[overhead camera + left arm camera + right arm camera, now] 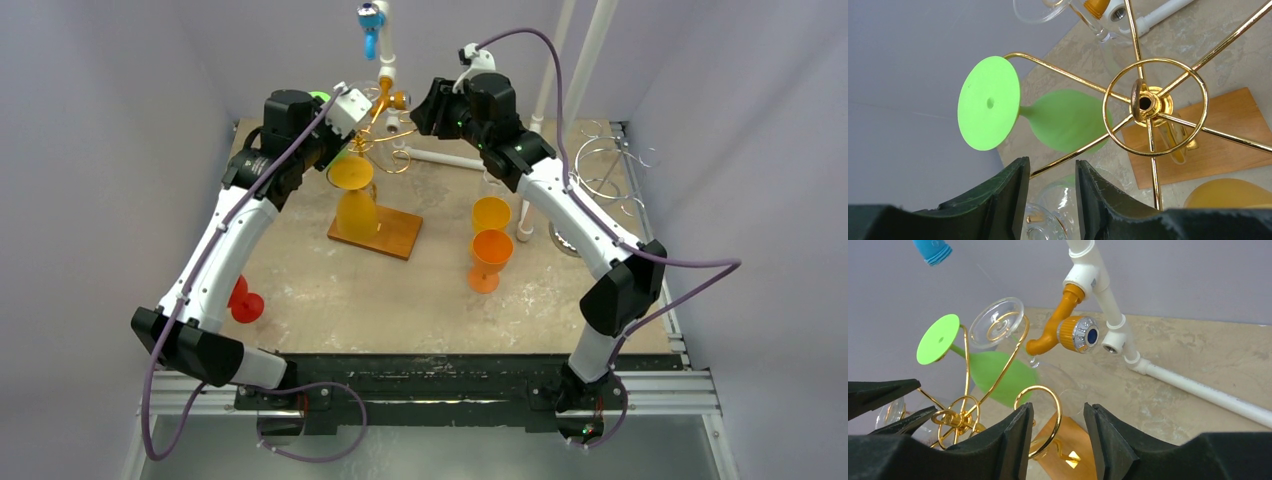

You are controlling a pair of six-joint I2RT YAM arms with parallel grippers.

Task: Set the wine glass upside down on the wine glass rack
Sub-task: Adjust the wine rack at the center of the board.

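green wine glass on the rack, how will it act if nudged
The green wine glass looks matte and opaque, probably light plastic, not brittle. Hanging by its foot on the gold rack, it would likely slide or swing.

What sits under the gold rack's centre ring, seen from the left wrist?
The wooden base, with a green glass hung on a rack arm beside it. The hub covers what stands straight below it.

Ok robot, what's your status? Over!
Left end effector and right end effector open, empty, by the rack. Green wine glass hangs foot-up, tilted, on a gold arm. Clear glass and orange faucet crowd close.
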